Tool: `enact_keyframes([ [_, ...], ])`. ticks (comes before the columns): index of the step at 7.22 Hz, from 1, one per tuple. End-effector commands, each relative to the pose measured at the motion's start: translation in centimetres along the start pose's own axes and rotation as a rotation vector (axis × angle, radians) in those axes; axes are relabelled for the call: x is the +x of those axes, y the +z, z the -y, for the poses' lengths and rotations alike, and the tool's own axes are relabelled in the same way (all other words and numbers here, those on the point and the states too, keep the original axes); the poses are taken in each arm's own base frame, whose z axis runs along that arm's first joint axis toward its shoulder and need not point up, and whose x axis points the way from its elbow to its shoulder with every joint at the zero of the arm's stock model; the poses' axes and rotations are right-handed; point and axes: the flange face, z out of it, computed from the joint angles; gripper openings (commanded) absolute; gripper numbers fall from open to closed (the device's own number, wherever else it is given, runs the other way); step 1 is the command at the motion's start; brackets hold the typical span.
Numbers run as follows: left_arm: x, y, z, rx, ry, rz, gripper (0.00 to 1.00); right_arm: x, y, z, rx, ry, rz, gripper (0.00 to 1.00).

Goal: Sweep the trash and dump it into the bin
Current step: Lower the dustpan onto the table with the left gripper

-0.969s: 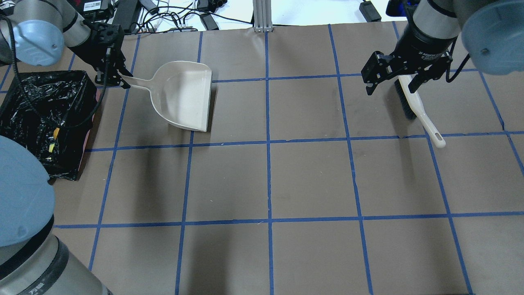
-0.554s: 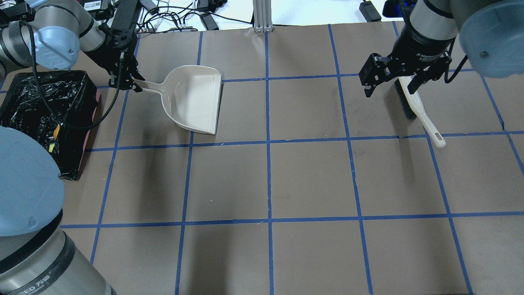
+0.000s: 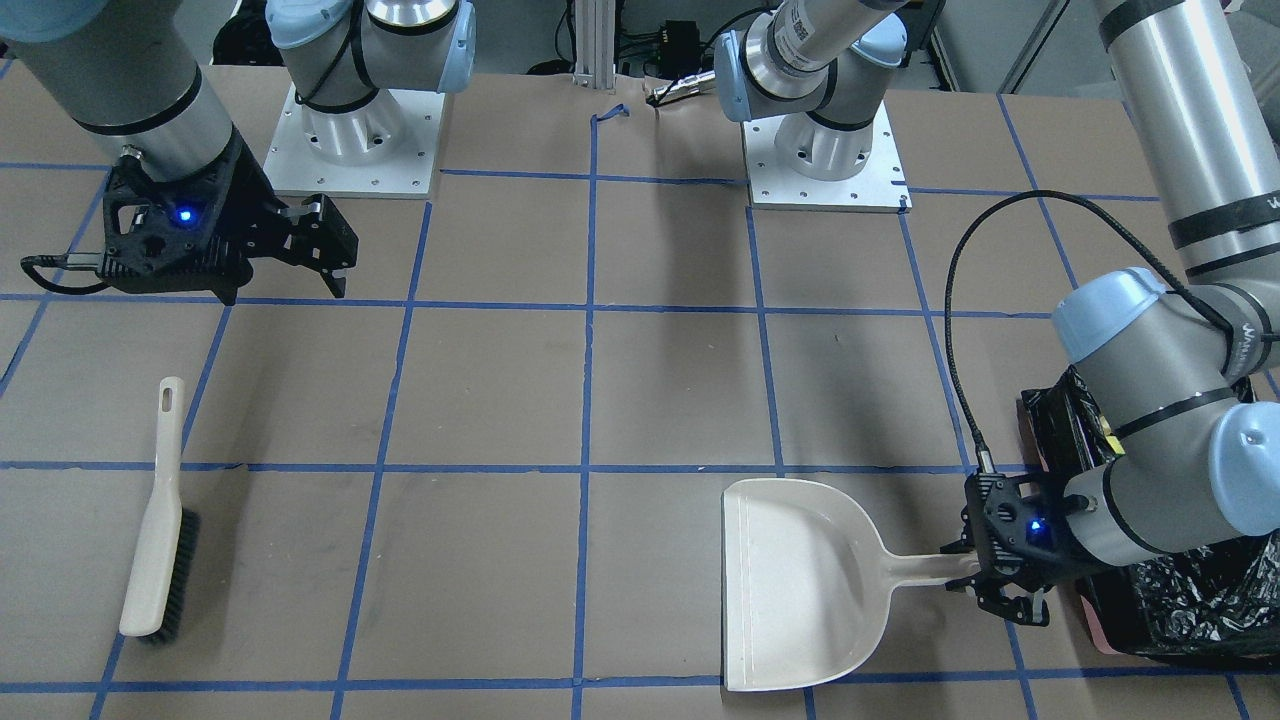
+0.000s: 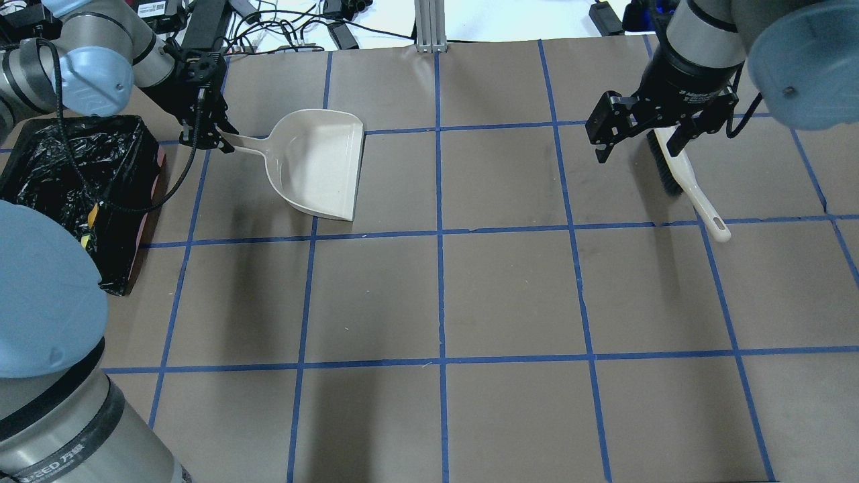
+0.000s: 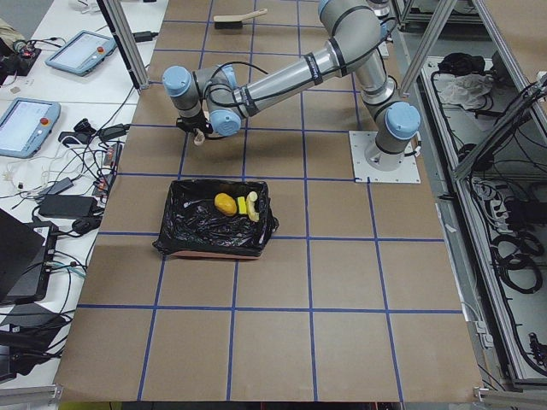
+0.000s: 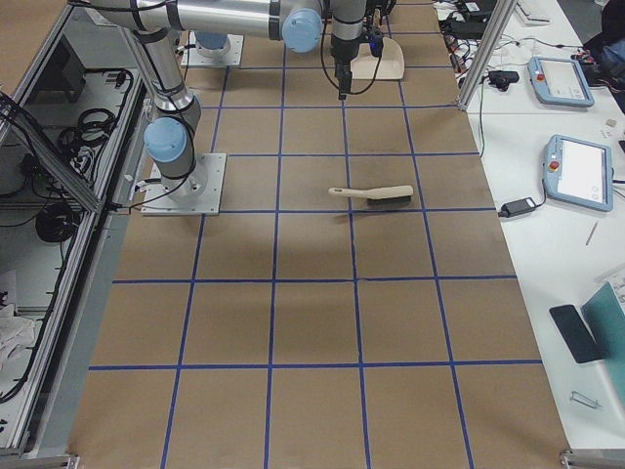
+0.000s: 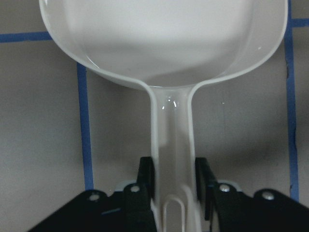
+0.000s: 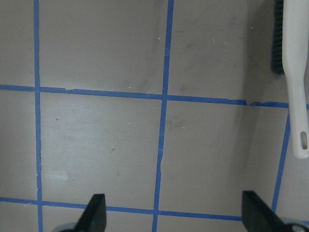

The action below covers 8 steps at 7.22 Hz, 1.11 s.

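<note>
The trash lies inside the bin (image 5: 192,232): a golden-brown lump (image 5: 225,203), a yellow-and-green sponge wedge (image 5: 242,205) and a pale crescent slice (image 5: 254,207). The black-lined bin also shows at the table's left edge (image 4: 67,168) and in the front view (image 3: 1190,600). My left gripper (image 4: 213,137) (image 3: 985,588) (image 7: 174,181) is shut on the handle of the empty beige dustpan (image 4: 315,164) (image 3: 800,585) (image 7: 164,38), just right of the bin. My right gripper (image 4: 637,142) (image 3: 338,262) (image 8: 176,217) is open and empty, above the table beside the brush (image 4: 684,176) (image 3: 155,540) (image 8: 295,72).
The brush lies flat on the brown paper, handle toward the robot. Blue tape lines grid the table. Cables and devices lie beyond the far edge (image 4: 282,27). Arm bases stand at the near edge (image 3: 350,140) (image 3: 825,150).
My left gripper has carried the dustpan a little to the right, away from the bin, and levelled it. My right gripper has shifted only slightly.
</note>
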Motion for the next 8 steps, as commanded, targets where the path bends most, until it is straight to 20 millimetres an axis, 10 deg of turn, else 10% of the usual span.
enact_keyframes([
  [1, 0.2, 0.4, -0.1, 0.005, -0.001, -0.007, 0.52, 0.0, 0.1, -0.1, -0.003, 0.011, -0.002, 1.0],
  [4, 0.2, -2.6, 1.7, -0.011, -0.003, 0.038, 0.59, 0.0, 0.3, -0.1, -0.008, 0.023, -0.003, 1.0],
  [8, 3.4, -13.2, 9.5, -0.03, -0.246, 0.118, 0.59, 0.1, 0.5, 0.1, -0.008, 0.02, -0.002, 1.0],
])
